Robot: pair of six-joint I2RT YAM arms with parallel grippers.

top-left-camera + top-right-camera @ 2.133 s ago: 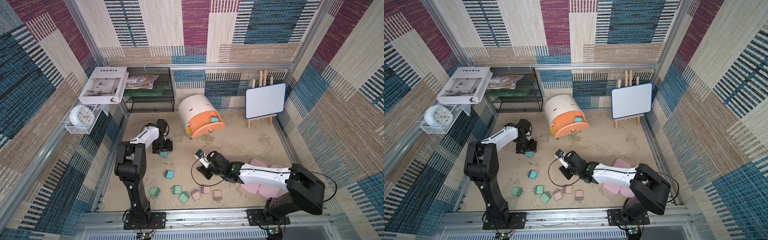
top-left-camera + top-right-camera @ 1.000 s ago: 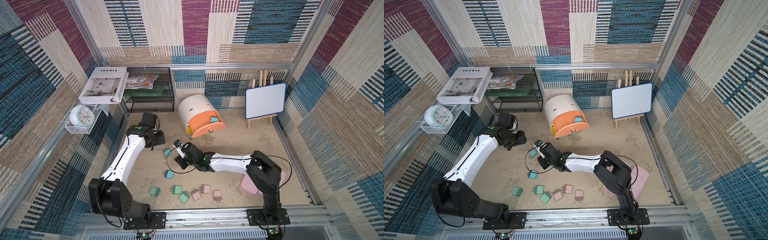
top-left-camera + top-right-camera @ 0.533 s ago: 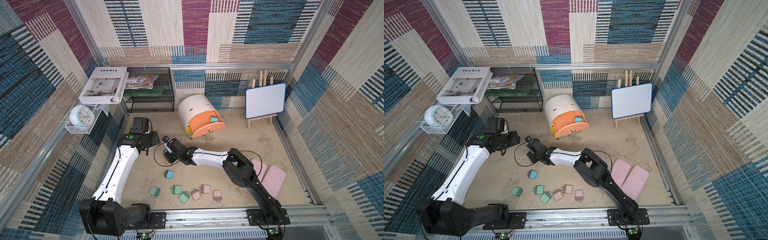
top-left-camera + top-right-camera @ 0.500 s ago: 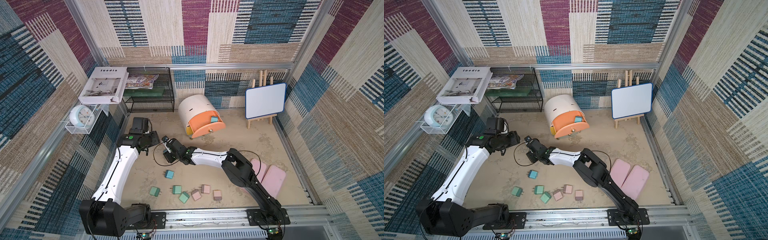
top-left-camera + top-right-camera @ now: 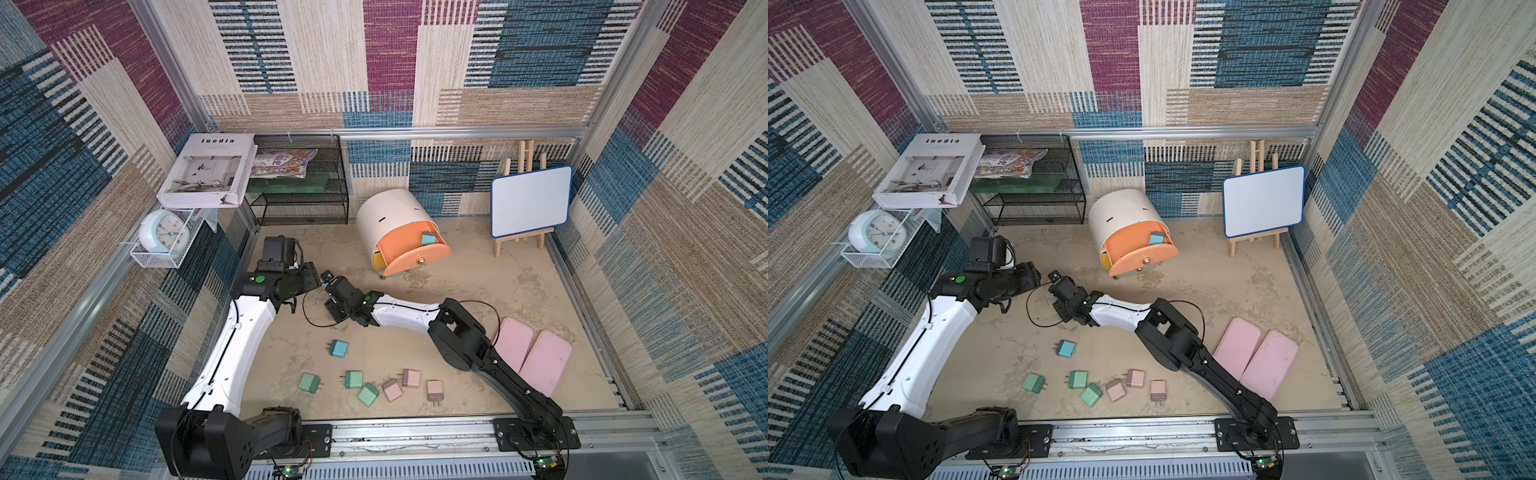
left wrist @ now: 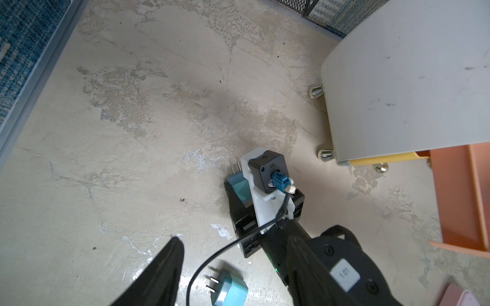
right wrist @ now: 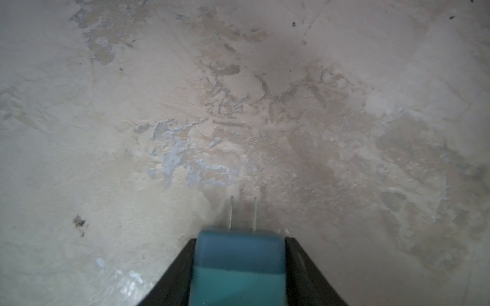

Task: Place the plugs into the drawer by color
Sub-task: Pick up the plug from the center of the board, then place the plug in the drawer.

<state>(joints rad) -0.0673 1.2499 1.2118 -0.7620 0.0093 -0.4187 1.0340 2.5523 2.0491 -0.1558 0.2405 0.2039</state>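
- Blue plug [image 7: 238,265]: clamped now in right gripper [image 7: 240,239], prongs [image 7: 242,212] ahead, low by the floor [image 7: 159,106], short of the drawer [image 5: 415,257].
- Left gripper [image 5: 311,279]: backed off from it; jaws unreadable, nothing seen between them.
- Probably bound for that open drawer, beside the stored plug [image 5: 428,239]; spare blue plug [image 5: 338,348] waiting on the floor.

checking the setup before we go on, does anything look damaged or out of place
The white book on the wire rack's end has a torn corner and juts out past the rack. The tabletop coating is scuffed and flaking in patches. Nothing looks spilled.
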